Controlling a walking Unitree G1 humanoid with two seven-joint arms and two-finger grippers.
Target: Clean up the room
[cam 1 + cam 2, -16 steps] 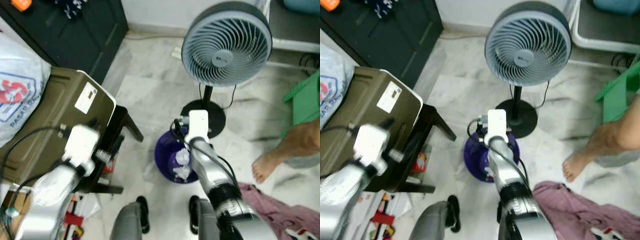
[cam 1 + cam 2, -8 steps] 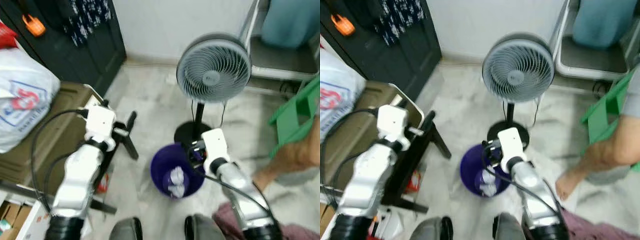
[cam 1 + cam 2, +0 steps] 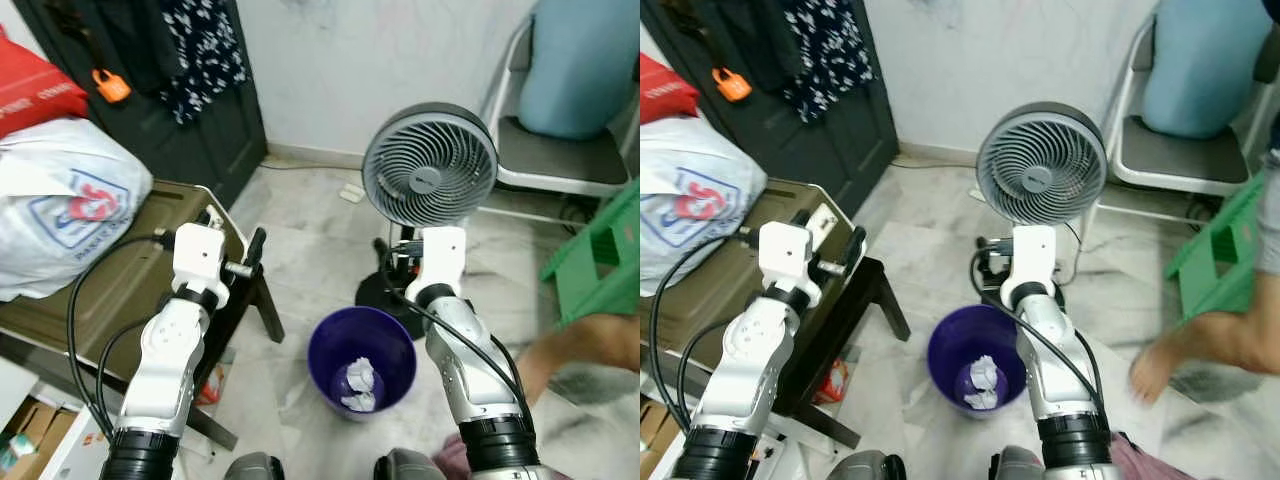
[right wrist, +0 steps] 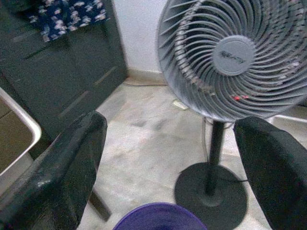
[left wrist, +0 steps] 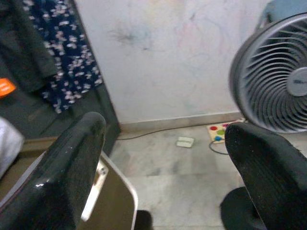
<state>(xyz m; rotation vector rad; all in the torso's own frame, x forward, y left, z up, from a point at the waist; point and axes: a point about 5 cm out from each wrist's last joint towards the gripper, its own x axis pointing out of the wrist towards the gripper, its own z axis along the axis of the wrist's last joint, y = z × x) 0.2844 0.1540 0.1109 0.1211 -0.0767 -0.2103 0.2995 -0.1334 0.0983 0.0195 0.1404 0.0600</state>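
Starting on your left: there's a white plastic bag [image 3: 60, 215] with red and blue print sitting on an olive case [image 3: 120, 280], which rests on a dark stool [image 3: 255, 300]. Your left gripper [image 5: 163, 158] is raised over the right edge of that case, fingers [image 5: 67, 167] spread wide with nothing in them. On the marble floor [image 3: 300, 215] between your arms is the purple bin [image 3: 362, 345], with crumpled white paper [image 3: 358, 383] lying at the bottom of it. Your right gripper [image 4: 168, 163] is up just beyond the bin, right in front of the grey pedestal fan [image 3: 430, 167], fingers [image 4: 62, 163] also wide apart and empty. Far right you've got a green stool [image 3: 598, 250] and a person's bare foot [image 3: 1160, 372], blurred, on the floor.
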